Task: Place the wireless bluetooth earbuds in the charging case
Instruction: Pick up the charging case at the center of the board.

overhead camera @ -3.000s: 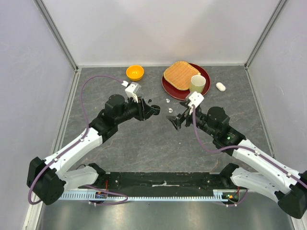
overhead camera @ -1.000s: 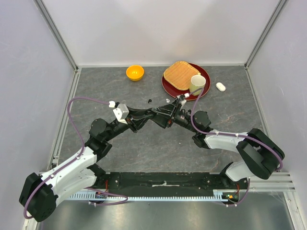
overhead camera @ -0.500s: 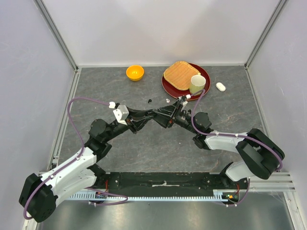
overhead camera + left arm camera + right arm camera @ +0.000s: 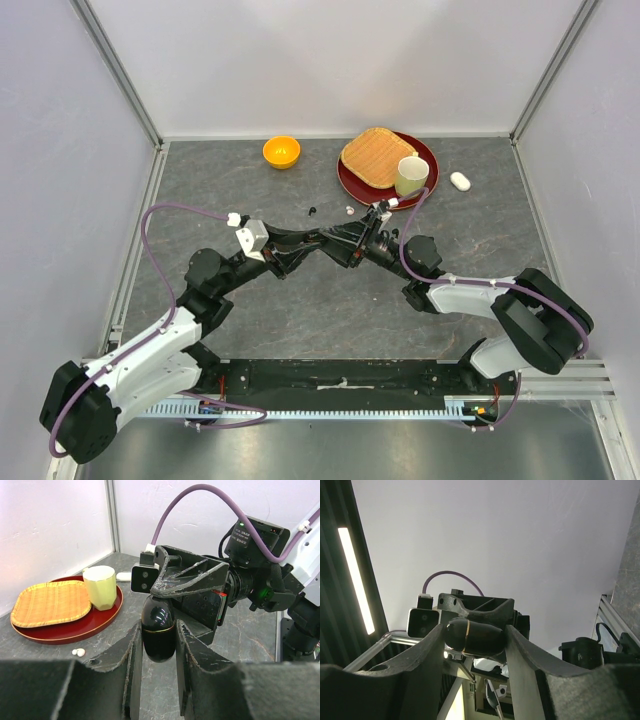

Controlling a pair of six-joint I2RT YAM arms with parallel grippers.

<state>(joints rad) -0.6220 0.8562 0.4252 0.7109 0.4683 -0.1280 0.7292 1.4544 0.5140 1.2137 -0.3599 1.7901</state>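
Note:
A glossy black pill-shaped charging case (image 4: 159,639) with a thin gold seam hangs above the table, and my left gripper (image 4: 158,630) is shut on its lower half. My right gripper (image 4: 474,631) faces it from the other side. Its two fingers lie against the two ends of the case (image 4: 476,636). From above, the two grippers (image 4: 326,240) (image 4: 358,241) meet nose to nose at mid-table and hide the case. A white earbud (image 4: 348,211) and a black earbud (image 4: 312,210) lie on the table just beyond them. The white earbud (image 4: 78,652) also shows near the plate.
A red plate (image 4: 347,182) at the back carries a woven tray (image 4: 378,156) and a pale cup (image 4: 411,175). A white oval case (image 4: 459,181) lies to its right. An orange bowl (image 4: 281,152) sits at the back left. Walls enclose three sides.
Three seconds ago the grippers stood apart; now they meet over mid-table. In the last second the arms barely moved while the right fingers narrowed onto the case.

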